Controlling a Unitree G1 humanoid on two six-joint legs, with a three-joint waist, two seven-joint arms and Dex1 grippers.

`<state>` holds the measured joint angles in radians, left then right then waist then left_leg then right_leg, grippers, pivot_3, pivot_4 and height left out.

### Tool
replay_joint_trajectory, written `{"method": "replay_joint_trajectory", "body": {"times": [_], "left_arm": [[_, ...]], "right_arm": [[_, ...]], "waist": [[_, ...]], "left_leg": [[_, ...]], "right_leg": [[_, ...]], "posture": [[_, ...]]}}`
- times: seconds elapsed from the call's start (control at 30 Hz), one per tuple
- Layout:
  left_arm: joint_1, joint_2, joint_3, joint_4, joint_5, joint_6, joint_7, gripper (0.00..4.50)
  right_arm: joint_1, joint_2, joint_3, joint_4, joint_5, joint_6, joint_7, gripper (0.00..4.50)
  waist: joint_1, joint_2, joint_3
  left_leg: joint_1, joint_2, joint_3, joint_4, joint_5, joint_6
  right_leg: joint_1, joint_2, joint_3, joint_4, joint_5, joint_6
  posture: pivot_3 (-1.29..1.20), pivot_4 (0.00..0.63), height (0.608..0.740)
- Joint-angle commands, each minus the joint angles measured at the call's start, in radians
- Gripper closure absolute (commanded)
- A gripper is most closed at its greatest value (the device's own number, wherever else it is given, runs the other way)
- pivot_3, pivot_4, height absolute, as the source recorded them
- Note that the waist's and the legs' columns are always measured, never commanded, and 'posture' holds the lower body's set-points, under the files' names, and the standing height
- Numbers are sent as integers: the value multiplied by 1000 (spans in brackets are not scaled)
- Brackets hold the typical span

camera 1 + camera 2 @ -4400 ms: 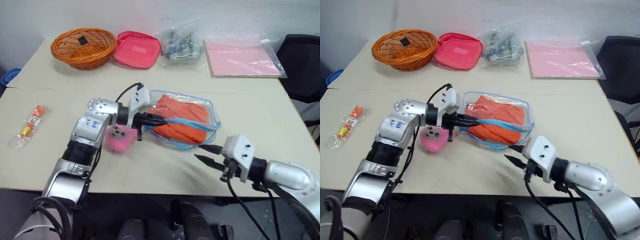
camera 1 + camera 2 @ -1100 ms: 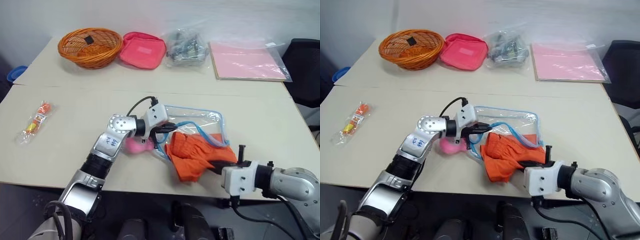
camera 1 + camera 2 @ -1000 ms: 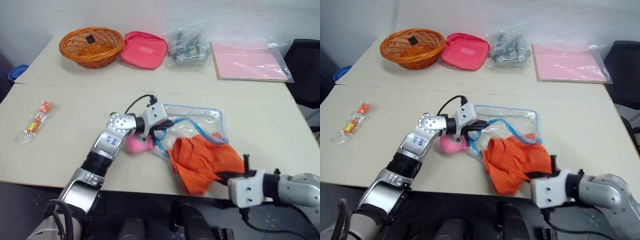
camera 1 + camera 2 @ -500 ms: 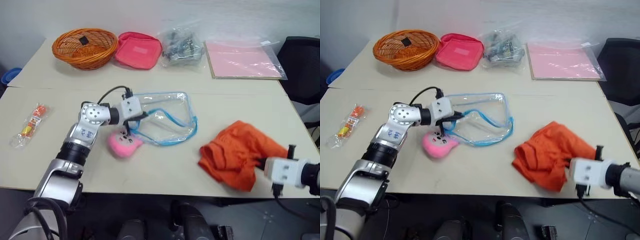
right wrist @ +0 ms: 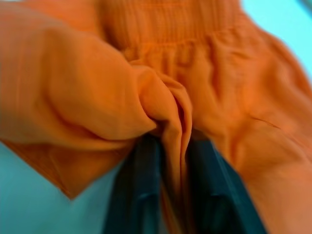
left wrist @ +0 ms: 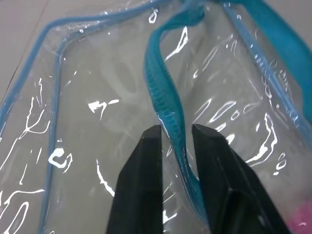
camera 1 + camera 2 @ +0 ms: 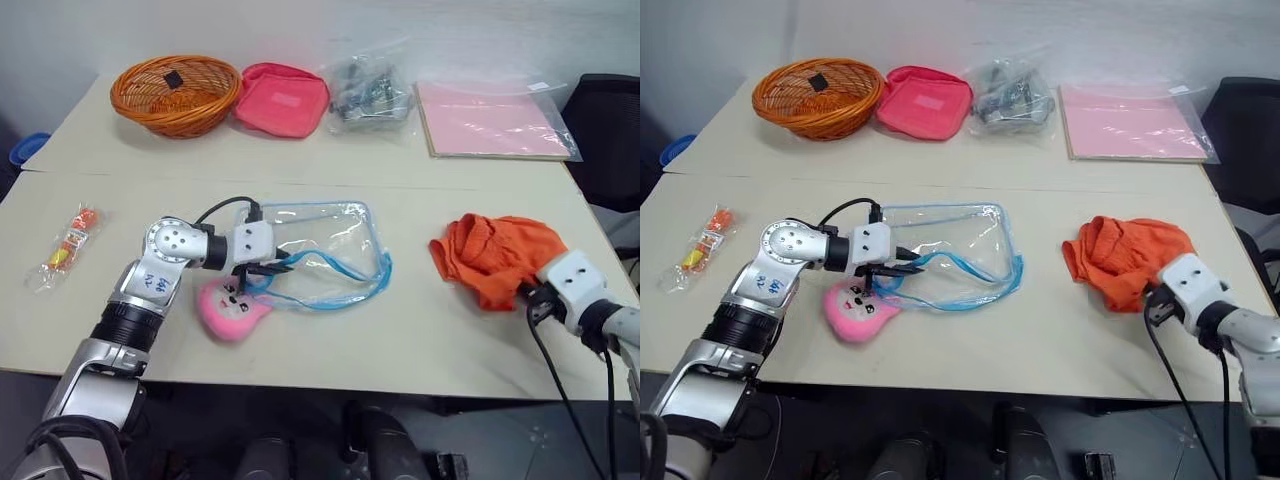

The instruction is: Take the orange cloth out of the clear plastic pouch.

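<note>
Found the orange cloth fully out of the clear plastic pouch, crumpled in a heap on the table near its right edge, well apart from the pouch

Saw the pouch lying flat and empty in the middle of the near table, its light-blue trim loose and curling along the right and near sides, its mouth gaping

Noted the pink plush charm face up just beside the pouch's near left corner

Found the left gripper at the pouch's left side, pointing right, its black fingers a little apart, a strip of the blue trim running through the gap; read no firm pinch on it

Found the right gripper at the cloth's near right edge, nose pushed into the fabric, a fold of orange bunched up around it; could not tell whether gripping or let go

Left on the far table, from left to right: an orange wicker basket, a pink fabric pouch, a wrinkled clear bag of dark items, a flat clear sleeve of pink paper

Spotted a small snack packet far left on the near table
</note>
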<state>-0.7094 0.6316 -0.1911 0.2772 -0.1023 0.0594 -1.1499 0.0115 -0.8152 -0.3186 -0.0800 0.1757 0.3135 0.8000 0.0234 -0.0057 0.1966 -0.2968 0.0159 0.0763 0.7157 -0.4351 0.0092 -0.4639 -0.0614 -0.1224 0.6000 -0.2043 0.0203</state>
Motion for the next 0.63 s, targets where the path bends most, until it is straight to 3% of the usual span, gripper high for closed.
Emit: {"method": "replay_joint_trajectory", "body": {"times": [0.03,0.27,0.47,0.63], "left_arm": [[15,16,83,-115,-138,158,-38,2176],[119,212,294,-277,-369,465,-112,36],[255,416,442,-160,-354,415,-185,36],[340,475,477,-52,-316,298,-214,36]], "right_arm": [[46,-17,-81,-147,134,83,69,2227],[219,-123,-388,-230,341,308,232,0],[406,-180,-651,-103,362,352,400,0],[503,-156,-694,-65,346,304,450,0]], "waist": [[-2,0,0],[0,2,1],[0,2,1],[1,2,1]], "left_leg": [[0,0,-2,0,0,0],[0,0,-7,0,0,0],[0,0,-8,-1,-1,0],[0,0,-8,-2,-3,2]], "right_leg": [[0,0,0,0,0,0],[0,0,1,0,0,0],[0,1,1,-3,0,0],[0,0,1,-8,-1,0]], "posture": [[0,150,740],[0,150,740],[0,150,740],[0,150,740]]}}
